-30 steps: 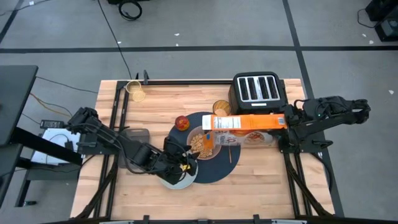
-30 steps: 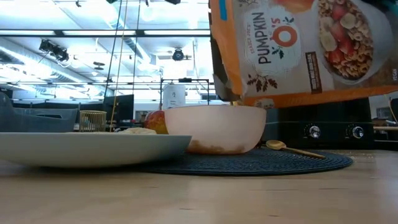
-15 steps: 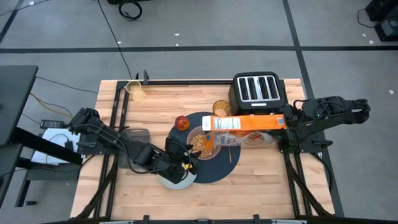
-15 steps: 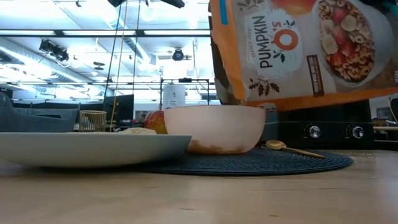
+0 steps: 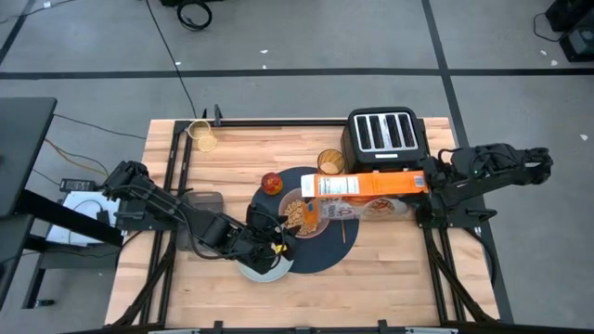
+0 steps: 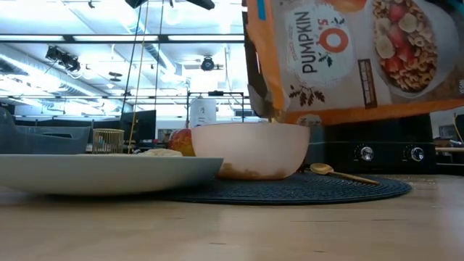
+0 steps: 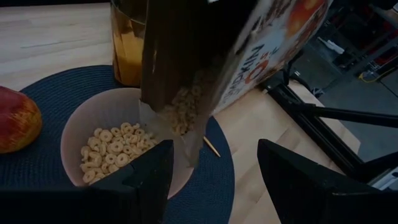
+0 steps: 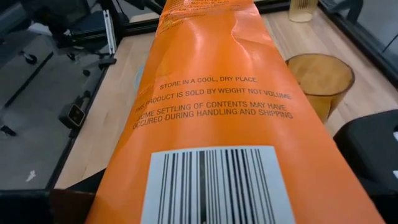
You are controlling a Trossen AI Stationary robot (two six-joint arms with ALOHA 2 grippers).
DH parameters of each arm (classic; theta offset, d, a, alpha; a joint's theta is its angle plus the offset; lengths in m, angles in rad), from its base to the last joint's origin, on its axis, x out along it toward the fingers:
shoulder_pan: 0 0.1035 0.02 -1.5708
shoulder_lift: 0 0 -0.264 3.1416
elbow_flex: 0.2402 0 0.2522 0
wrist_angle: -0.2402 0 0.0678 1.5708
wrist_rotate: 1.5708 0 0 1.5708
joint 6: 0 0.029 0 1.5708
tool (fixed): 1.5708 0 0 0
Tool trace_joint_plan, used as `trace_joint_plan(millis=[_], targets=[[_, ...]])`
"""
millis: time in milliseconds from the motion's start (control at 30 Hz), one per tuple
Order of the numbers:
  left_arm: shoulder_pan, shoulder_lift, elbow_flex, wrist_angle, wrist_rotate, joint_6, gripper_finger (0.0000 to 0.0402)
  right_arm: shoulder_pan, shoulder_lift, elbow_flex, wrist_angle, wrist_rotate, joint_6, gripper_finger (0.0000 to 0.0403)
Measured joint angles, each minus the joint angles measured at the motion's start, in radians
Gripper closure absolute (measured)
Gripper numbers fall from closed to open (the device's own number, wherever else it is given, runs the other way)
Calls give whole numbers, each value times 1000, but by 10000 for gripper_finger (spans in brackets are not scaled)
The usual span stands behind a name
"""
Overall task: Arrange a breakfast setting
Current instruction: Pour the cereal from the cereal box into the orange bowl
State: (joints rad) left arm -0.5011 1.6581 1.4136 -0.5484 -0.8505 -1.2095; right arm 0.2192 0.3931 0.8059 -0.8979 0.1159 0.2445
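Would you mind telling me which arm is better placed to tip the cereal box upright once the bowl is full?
The right. Its tool already grips the cereal box tilted over the pinkish bowl. The left tool hovers open over the bowl.

The wooden surface (image 5: 390,264) carries a round dark mat (image 5: 327,250) at its middle, a toaster (image 5: 385,134) at the far edge, a plate (image 5: 255,269) overlapping the mat's near left rim, a grey container (image 5: 202,199) to the left, and a small cup (image 5: 204,141) near the far left corner.
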Motion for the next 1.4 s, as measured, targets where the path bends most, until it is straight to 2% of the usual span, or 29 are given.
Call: trace_joint_plan(millis=[867, 1167, 1400], targets=[[0, 0, 0, 0, 10, -1, 164, -5, 0, 18, -1, 3, 2, 114], [1, 0, 0, 0, 10, -4, 164, -7, 48, 32, -76, -15, -2, 114], [1, 0, 0, -1, 10, -8, 164, -6, 62, 32, -3, -29, -17, 114]])
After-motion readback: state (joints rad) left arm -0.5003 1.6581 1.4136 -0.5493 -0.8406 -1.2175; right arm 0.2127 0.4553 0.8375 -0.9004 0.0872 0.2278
